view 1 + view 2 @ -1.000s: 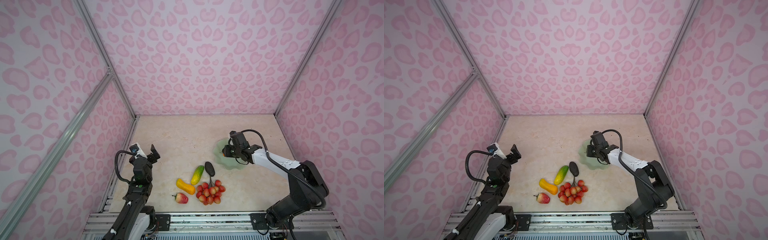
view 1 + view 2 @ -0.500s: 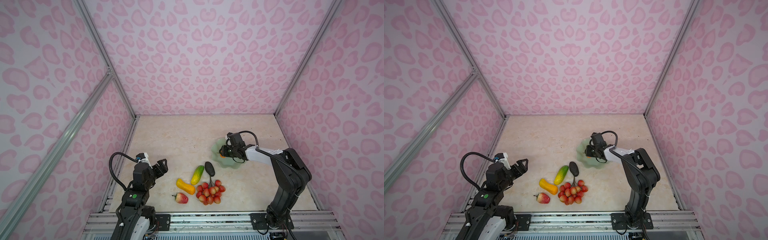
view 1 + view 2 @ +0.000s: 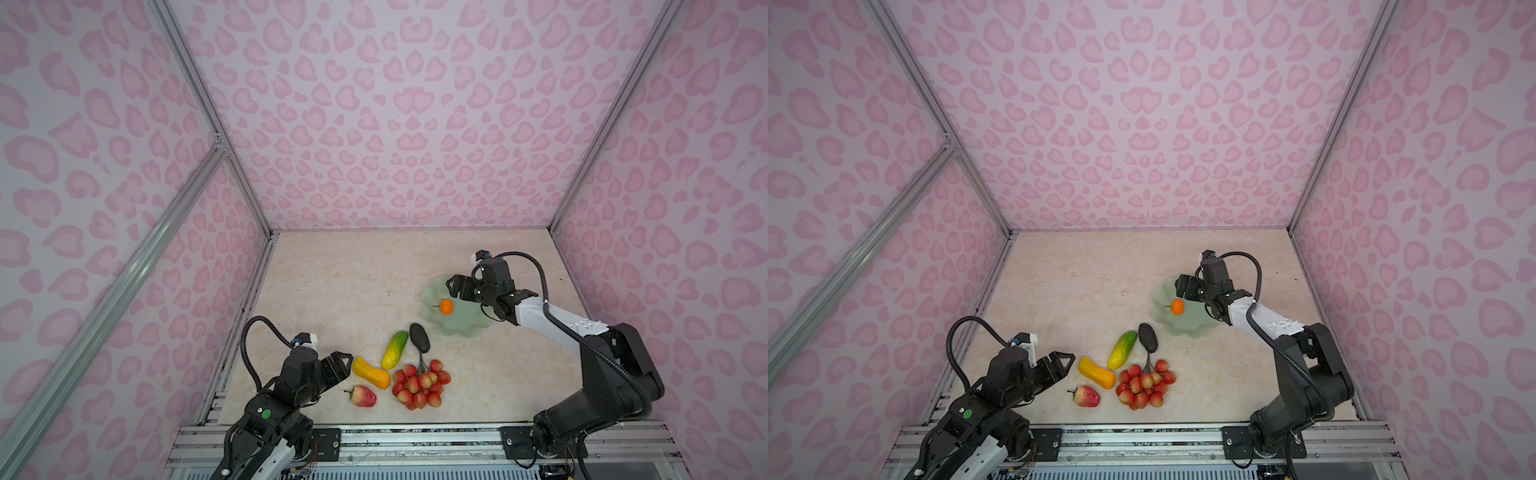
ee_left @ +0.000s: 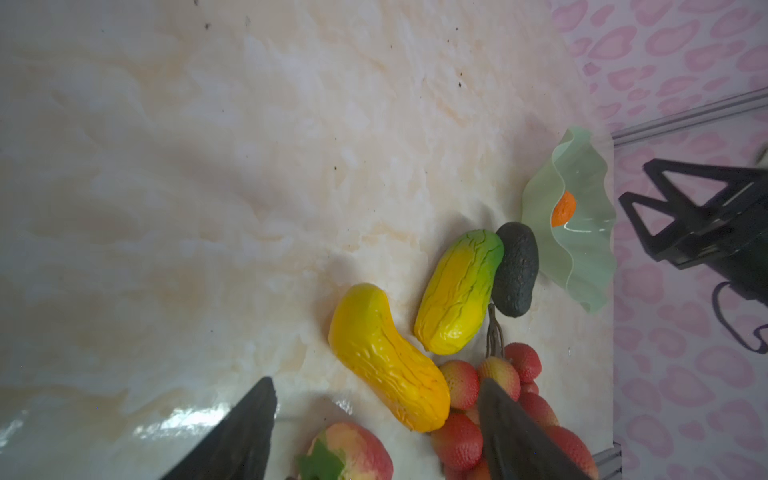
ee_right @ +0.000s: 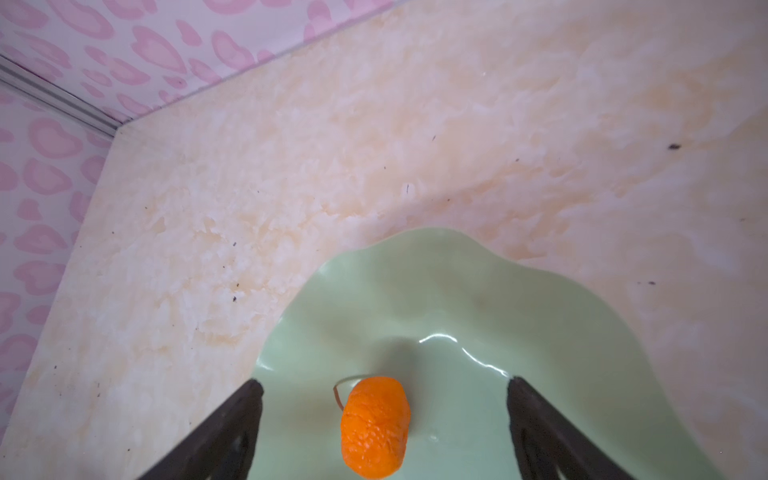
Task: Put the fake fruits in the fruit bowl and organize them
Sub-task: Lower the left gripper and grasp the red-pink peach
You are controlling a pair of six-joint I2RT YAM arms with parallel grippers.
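The pale green fruit bowl (image 3: 459, 326) (image 3: 1187, 326) sits right of centre with the small orange ball (image 3: 446, 306) (image 5: 376, 426) lying loose in it. My right gripper (image 3: 454, 286) (image 5: 385, 382) hangs open over the bowl (image 5: 415, 299), fingers well clear on either side of the ball. On the table lie the blackish oblong (image 3: 419, 337), cucumber (image 3: 395, 350), gourd (image 3: 371, 372) (image 4: 386, 357), strawberry (image 3: 363, 395) (image 4: 349, 453) and the red-pink cluster (image 3: 419, 384). My left gripper (image 3: 345, 365) (image 4: 376, 382) is open and low, just left of the gourd's end, holding nothing.
Pink patterned walls (image 3: 395, 145) close in the marble table (image 3: 353, 282) on three sides. A metal rail (image 3: 415, 436) runs along the front edge. The cluster's stem (image 4: 492, 332) reaches up to the blackish oblong, which lies against the cucumber near the bowl's rim.
My right gripper opened and the orange ball now lies free in the bowl. My left arm came down and rightward to the gourd and strawberry, its jaws narrowing a little.
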